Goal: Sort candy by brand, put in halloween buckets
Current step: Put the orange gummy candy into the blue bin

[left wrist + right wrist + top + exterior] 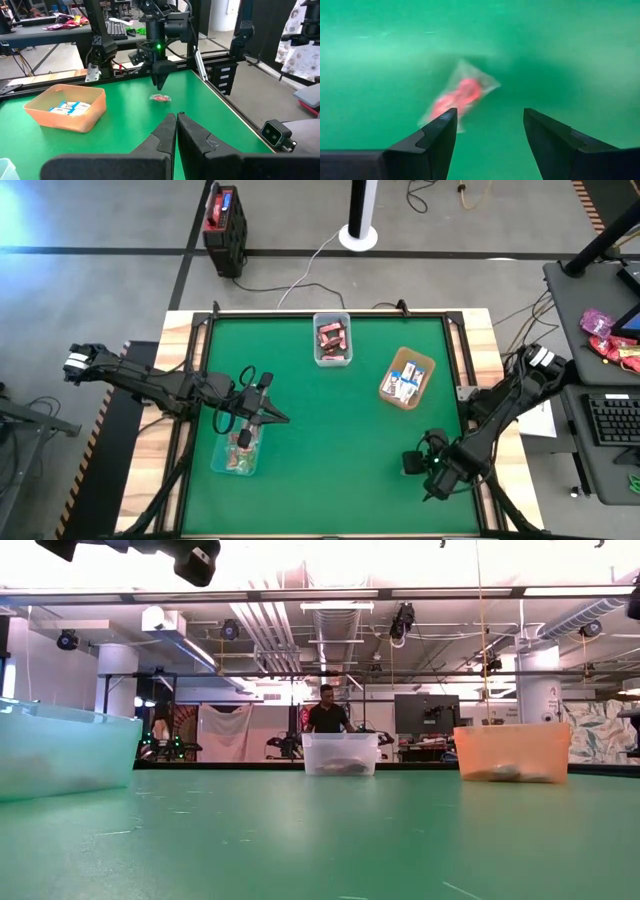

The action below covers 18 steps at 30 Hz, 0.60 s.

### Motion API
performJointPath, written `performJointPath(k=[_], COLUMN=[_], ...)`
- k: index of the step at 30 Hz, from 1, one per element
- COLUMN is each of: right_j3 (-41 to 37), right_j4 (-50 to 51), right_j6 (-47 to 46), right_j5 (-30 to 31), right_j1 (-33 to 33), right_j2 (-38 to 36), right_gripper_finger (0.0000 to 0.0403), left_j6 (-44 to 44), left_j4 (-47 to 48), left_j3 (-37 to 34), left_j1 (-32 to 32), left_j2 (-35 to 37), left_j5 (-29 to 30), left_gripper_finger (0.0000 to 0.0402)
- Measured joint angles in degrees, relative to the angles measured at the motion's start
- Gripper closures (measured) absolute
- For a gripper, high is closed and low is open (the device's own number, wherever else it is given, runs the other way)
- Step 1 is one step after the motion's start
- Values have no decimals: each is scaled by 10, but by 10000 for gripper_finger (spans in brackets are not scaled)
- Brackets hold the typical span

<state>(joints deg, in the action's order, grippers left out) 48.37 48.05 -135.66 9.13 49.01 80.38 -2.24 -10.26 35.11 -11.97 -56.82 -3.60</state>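
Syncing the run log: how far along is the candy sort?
Nearly done. Done: dark red pieces sit in the clear tub, blue-and-white ones in the brown tray, pinkish ones in the teal tub. In hand: nothing; the right gripper is open just above one clear-wrapped red candy on the mat. Left: that piece. The left gripper is shut above the teal tub.

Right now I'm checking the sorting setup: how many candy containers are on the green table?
3: a clear tub at the far middle, a brown tray toward the right side, and a teal-tinted tub near the left edge, partly under the left arm.
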Motion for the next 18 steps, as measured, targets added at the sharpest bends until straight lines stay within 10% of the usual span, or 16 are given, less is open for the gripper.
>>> performJointPath(k=[18], right_j3=[28], right_j4=[-97], right_j6=[157], right_j5=[-46], right_j1=[-68], right_j2=[92], right_gripper_finger=[243], left_j6=[-1], left_j4=[8], left_j3=[0], left_j1=[0], left_j2=[0], left_j5=[0], left_gripper_finger=[402])
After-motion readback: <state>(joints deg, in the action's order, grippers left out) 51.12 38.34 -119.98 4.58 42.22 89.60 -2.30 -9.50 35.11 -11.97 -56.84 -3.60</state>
